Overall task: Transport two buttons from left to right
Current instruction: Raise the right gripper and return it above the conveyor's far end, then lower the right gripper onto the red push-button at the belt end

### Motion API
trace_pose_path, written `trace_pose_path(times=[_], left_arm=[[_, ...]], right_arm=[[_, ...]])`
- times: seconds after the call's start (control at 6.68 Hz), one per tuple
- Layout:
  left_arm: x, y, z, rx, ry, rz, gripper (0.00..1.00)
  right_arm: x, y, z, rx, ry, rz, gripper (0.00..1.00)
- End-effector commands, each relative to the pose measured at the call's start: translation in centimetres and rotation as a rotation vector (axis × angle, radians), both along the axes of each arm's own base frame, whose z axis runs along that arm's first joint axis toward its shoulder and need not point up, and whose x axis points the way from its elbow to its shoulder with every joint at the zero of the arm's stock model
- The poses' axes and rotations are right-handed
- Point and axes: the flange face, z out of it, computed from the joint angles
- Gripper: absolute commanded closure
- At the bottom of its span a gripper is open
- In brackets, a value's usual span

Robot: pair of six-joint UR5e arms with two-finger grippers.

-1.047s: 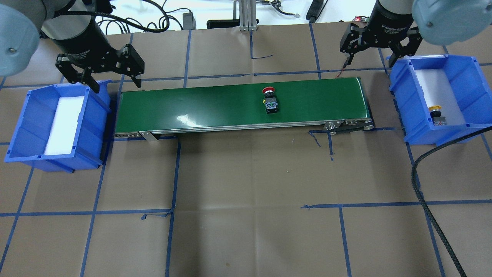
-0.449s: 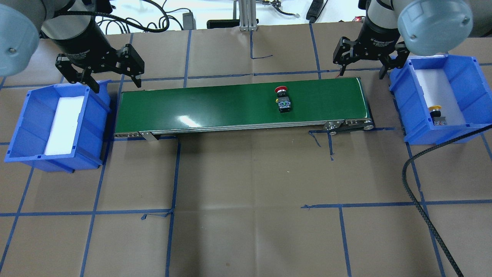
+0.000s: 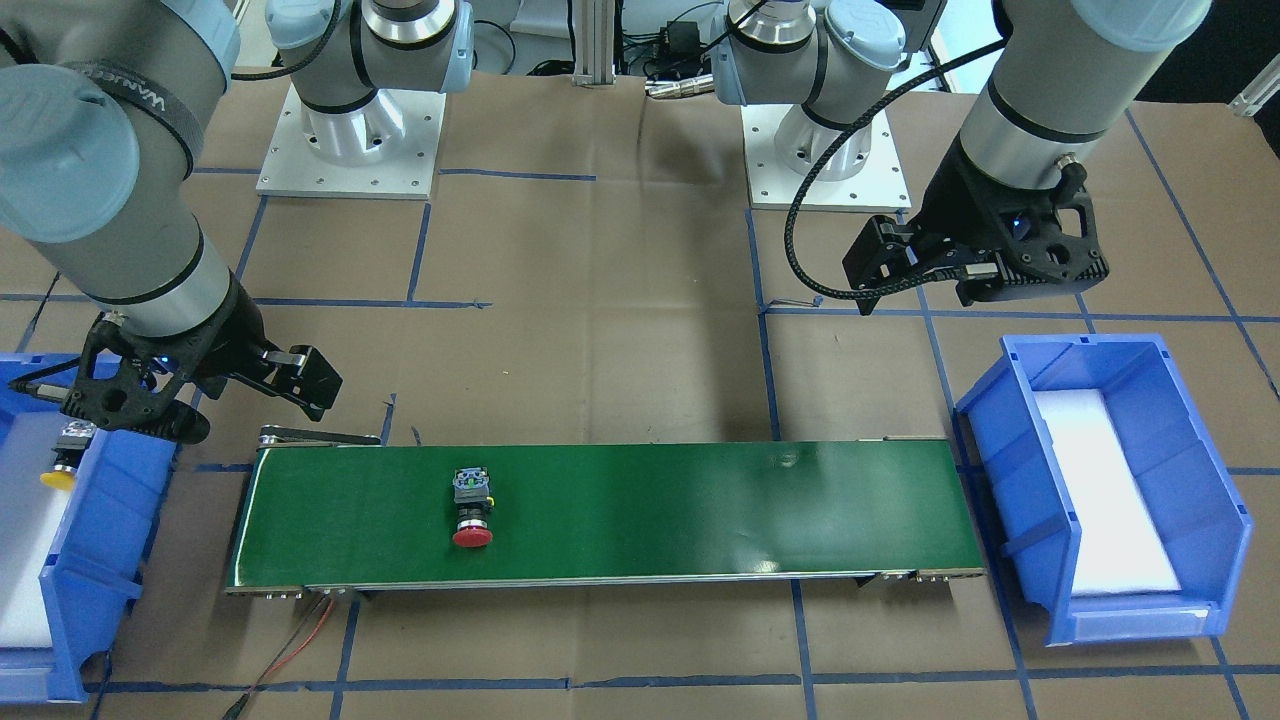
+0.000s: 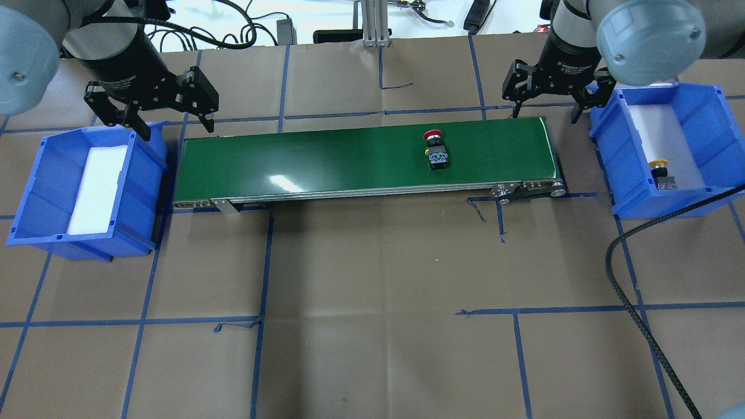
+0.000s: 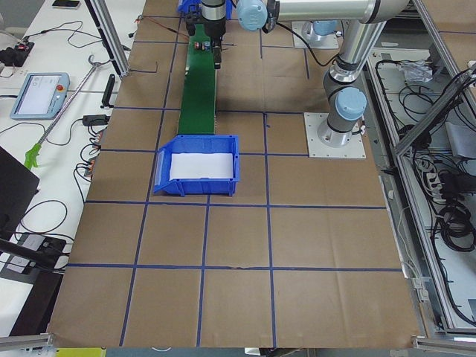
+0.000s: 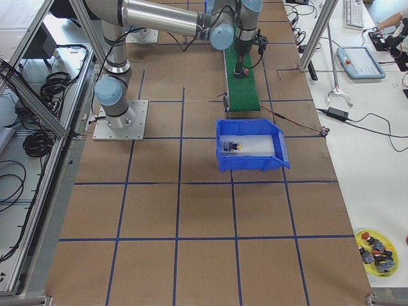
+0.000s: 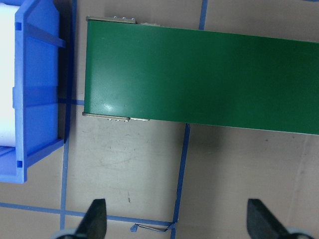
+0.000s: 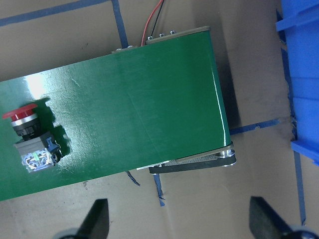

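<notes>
The red-capped button (image 4: pixel 436 152) lies on its side on the green conveyor belt (image 4: pixel 326 160), right of its middle; it also shows in the front view (image 3: pixel 472 505) and the right wrist view (image 8: pixel 32 137). The yellow-capped button (image 4: pixel 662 173) lies in the right blue bin (image 4: pixel 698 110). My right gripper (image 4: pixel 546 112) is open and empty, above the belt's far right end, apart from the red button. My left gripper (image 4: pixel 174 127) is open and empty, high above the belt's left part.
The left bin holds only white foam (image 4: pixel 96 189). A black braided cable (image 4: pixel 640 317) curves over the table at the near right. Red and black wires (image 3: pixel 300 640) leave the belt's right end. A yellow dish of spare parts (image 6: pixel 376 245) sits on the side bench.
The red button has ridden the belt to the right. My right gripper has come down a little over the belt's right end. The left arm has not moved.
</notes>
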Motion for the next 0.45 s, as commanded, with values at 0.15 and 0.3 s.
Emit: trace_pose_path(times=[0.15,0.3], left_arm=[[0.0,0.0,0.0,0.0,0.0,0.0,0.0],[0.0,0.0,0.0,0.0,0.0,0.0,0.0]], right_arm=[[0.02,-0.83,-1.65,0.015,-0.003,-0.012,0.01],[0.01,-1.06,-2.16,0.021,-0.003,-0.012,0.01]])
